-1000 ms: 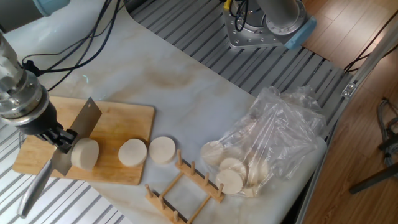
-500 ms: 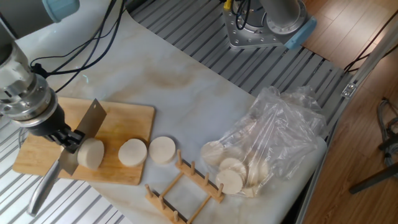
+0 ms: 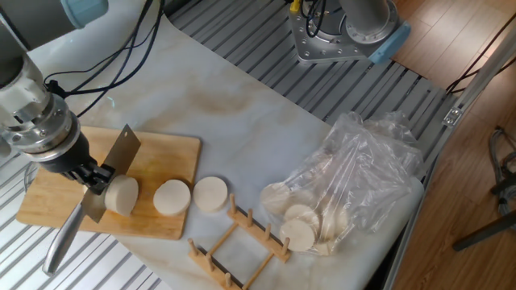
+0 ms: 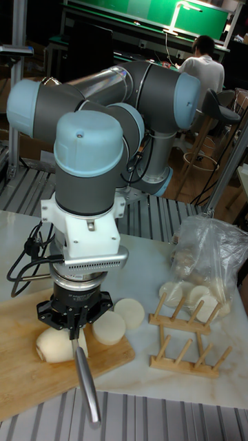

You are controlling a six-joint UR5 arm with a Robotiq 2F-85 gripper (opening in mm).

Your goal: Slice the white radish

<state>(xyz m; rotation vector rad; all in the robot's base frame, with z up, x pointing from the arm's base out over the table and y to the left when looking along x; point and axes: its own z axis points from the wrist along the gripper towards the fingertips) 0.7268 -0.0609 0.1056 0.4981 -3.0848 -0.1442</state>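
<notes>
1. The white marbled desk carries everything; the rectangular pale wooden cutting board lies at its near-left corner and serves as the landmark here.
2. The crumpled clear plastic bag sits well to the right of the board; pale round slices show inside it, and those are not part of this job.
3. The slatted wooden rack lies just off the board's right front corner.
4. The black two-finger claw hangs over the board's left half, clamped on the blade of a steel cleaver near its handle; the blade stands tilted above the board, touching or very near the radish's left side; which, I cannot tell.
5. The thick cream-white radish stub lies on the board's front left part, right beside the blade; it looks several slices long.
6. One cut round disc rests on the board's right front corner; a second disc lies just off the board's right edge, on the desk.
7. Judged from this, slicing is under way; two discs are off, and the stub may yield several cuts more.
</notes>
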